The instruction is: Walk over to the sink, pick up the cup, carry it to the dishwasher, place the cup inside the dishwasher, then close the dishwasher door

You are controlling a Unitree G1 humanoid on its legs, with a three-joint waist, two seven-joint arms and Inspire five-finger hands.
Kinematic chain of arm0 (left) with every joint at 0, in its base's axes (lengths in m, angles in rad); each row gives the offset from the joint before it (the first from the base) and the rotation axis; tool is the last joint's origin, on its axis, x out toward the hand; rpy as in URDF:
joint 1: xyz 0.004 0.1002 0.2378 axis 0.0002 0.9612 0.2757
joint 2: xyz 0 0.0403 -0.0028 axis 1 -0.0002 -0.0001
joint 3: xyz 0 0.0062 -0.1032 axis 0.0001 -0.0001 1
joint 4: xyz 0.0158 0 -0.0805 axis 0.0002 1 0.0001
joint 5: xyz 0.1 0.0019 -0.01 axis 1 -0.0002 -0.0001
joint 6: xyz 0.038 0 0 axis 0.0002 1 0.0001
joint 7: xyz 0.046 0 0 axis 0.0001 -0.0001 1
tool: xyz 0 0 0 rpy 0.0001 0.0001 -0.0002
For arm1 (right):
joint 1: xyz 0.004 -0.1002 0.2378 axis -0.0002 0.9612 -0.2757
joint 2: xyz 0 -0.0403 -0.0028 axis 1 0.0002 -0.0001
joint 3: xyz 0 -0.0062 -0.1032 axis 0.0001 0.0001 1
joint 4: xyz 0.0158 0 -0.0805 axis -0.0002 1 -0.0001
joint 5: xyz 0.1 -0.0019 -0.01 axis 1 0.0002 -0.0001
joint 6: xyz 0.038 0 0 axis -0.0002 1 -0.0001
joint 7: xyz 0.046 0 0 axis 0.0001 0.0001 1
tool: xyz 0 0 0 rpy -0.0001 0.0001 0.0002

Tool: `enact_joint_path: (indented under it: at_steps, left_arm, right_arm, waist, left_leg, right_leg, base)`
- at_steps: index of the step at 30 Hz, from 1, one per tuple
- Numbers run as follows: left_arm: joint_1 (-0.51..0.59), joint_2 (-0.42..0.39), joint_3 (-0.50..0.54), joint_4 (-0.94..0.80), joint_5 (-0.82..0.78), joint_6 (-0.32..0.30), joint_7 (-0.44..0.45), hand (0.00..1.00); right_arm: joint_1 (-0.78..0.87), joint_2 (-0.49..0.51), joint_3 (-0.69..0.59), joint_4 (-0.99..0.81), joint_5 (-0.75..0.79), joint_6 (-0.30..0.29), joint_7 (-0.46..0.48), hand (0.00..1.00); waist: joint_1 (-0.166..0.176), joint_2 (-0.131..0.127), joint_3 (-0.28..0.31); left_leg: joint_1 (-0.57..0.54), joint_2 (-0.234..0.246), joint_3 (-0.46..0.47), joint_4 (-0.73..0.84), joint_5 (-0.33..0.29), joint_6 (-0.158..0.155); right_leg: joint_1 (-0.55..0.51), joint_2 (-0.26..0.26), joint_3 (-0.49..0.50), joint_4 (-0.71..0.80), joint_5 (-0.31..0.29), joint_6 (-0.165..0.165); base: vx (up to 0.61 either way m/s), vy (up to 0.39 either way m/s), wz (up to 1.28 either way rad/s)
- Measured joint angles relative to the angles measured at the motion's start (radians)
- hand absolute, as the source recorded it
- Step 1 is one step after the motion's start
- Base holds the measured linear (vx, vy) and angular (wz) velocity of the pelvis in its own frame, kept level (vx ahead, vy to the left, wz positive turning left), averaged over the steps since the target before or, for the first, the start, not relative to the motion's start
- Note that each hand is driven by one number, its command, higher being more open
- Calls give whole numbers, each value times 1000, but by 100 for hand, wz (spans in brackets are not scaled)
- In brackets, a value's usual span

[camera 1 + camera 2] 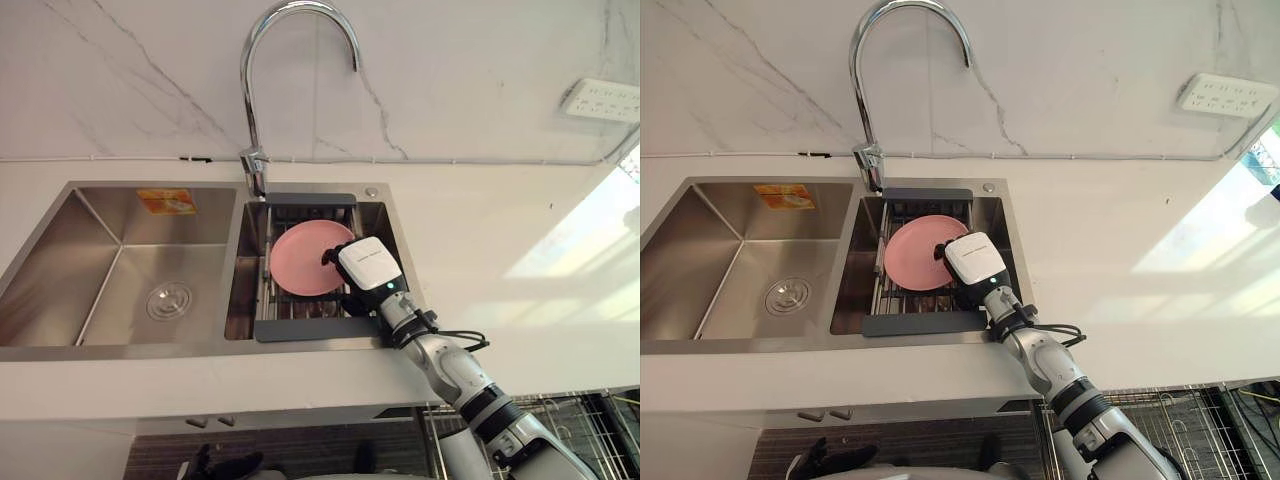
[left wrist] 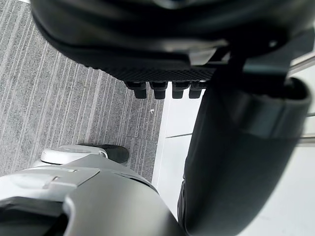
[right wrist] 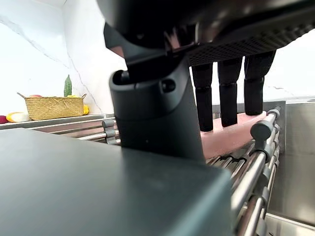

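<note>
Pink plate (image 1: 300, 262) lies on the drain rack (image 1: 302, 329) in the sink's (image 1: 100, 215) right basin. Right hand (image 1: 366, 266) reaches over it, straight open fingers (image 3: 229, 93) touching its face.

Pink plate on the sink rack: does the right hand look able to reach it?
Probably yes. The right hand hangs over the pink plate, its straight fingers at the plate's surface, and nothing lies between them.

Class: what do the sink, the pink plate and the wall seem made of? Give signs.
Sink: brushed steel, by its grey sheen. Plate: matte pink, likely plastic or silicone; no glare. Wall: marble or marble-look slab, white with grey veins.
</note>
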Motion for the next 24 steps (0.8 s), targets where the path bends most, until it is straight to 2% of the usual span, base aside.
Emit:
enact_joint_path:
  at_steps: [5, 8, 10, 14, 19, 24]
  left_arm:
    - [1, -4, 6, 1, 1, -23, 6, 100]
    - [9, -13, 25, 2, 1, -32, 22, 100]
    - [11, -20, 34, 3, 1, -41, 23, 100]
    - [24, -24, 37, 13, 2, -55, 23, 100]
    - [24, -24, 43, 22, 2, -59, 23, 100]
    - [24, -24, 43, 22, 1, -62, 23, 100]
  right_arm:
    - [0, -16, 5, 1, 0, -17, -27, 0]
    - [3, -16, 4, 7, 5, -16, -85, 0]
    - [4, -9, -29, 13, 6, 30, -221, 0]
    - [0, -10, -135, 1, 46, 75, -313, 0]
    - [-1, -34, -197, -17, 64, 111, -323, 0]
    - [-1, -43, -196, -58, 83, 104, -308, 0]
  waist:
    - [6, -1, 0]
    - [2, 0, 0]
    - [3, 5, 3]
    - [4, 10, 6]
    - [0, 10, 6]
    - [-6, 10, 6]
  left_leg:
    - [0, 0, -2, -1, 2, 0]
    - [0, 0, -2, -1, 4, 0]
    - [0, 0, -2, -3, 5, -1]
    - [0, 0, -6, -5, 5, -1]
    - [1, -1, -9, -7, 4, 0]
    - [1, -1, -8, -6, 3, 0]
  right_leg:
    - [0, 0, -2, 0, 0, 0]
    - [0, 0, -2, 0, 0, 0]
    - [0, 0, -3, 0, -1, -1]
    - [-1, 0, -6, 0, 2, -6]
    - [-1, 0, -5, 0, 4, -7]
    - [0, 0, -4, 0, 4, -7]
  base:
    - [0, 0, 0]
    - [0, 0, 0]
    - [0, 0, 0]
    - [0, 0, 0]
    - [0, 0, 0]
    - [0, 0, 0]
